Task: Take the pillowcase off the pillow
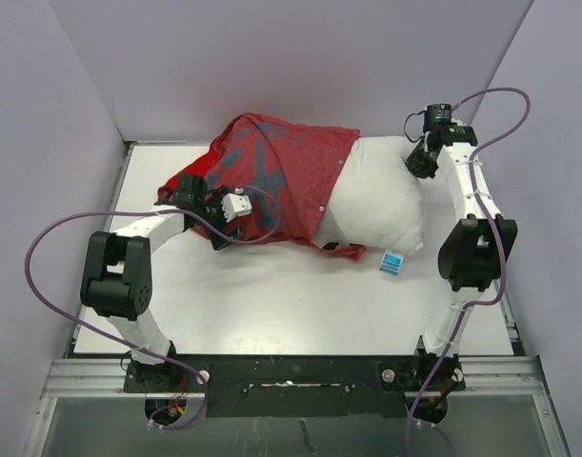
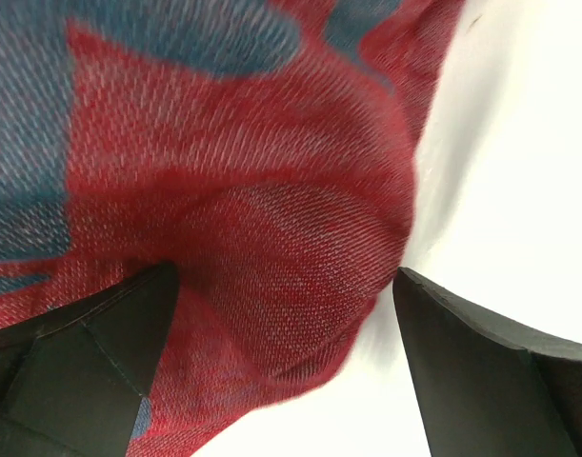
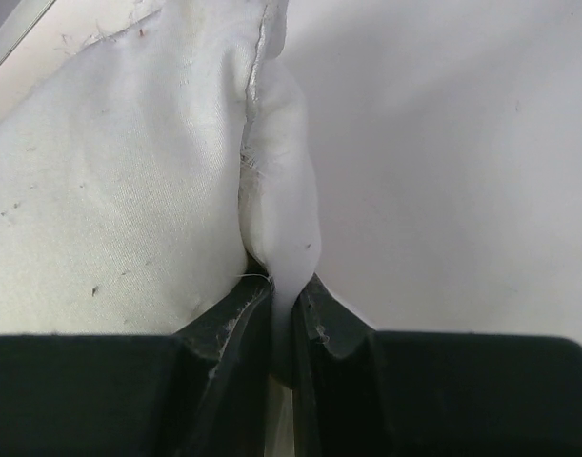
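The pillow (image 1: pixel 386 195) lies on the table (image 1: pixel 271 300), its left half inside the pillowcase (image 1: pixel 276 176), right half sticking out

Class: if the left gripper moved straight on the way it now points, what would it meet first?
The pillowcase: its red fabric bulges directly ahead of the open left gripper, probably already between its fingers, though depth is unclear.

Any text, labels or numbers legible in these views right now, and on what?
Tag at the pillow near edge: white and blue, print too small to read.
Pillowcase: red with dark blotches, no lettering visible.
No other text in any view.
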Controlling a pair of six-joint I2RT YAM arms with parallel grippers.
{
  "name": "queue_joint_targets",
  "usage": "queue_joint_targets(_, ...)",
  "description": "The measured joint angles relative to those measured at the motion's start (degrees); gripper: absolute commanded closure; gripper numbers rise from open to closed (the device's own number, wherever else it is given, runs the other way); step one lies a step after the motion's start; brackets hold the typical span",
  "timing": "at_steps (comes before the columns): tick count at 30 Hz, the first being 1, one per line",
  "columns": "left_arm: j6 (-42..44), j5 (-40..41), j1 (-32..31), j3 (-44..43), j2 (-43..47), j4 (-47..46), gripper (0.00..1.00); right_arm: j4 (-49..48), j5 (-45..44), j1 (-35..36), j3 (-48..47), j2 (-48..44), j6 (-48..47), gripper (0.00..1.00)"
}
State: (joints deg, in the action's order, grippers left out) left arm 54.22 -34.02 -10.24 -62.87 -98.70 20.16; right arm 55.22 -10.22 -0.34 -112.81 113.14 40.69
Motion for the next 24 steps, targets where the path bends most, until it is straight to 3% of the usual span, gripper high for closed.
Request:
queue_joint_targets(5,0.5,5.27,1.05,0.81,-1.97,-1.9,0.05,-0.04,0.66,-0.79,1.03,-0.09,-0.02,1.0)
queue_joint_targets(8,1.05,7.69,1.18,3.19,-1.95,-5.95,0.31,-0.04,1.14,-1.18,1.27,-0.09,-0.02,1.0)
queue_joint_targets(12,-0.44,10.91,1.51,5.4,-1.97,-9.86,0.94,-0.04,1.81,-1.51,1.29,-0.09,0.09,1.0)
queue_joint_targets(13,-1.44,10.93,1.84,5.22,-1.97,-10.67,1.0,-0.07,1.95,-1.51,1.29,-0.09,0.11,1.0)
queue_joint_targets(19,-6.38,9.16,5.66,0.09,-2.03,-10.34,1.0,-0.5,4.72,-2.89,1.95,-0.31,0.59,1.0)
queue_joint_targets(24,-6.03,6.49,13.64,-4.07,-2.03,-7.5,1.0,-1.97,12.59,-8.09,7.65,-2.54,3.87,1.0)
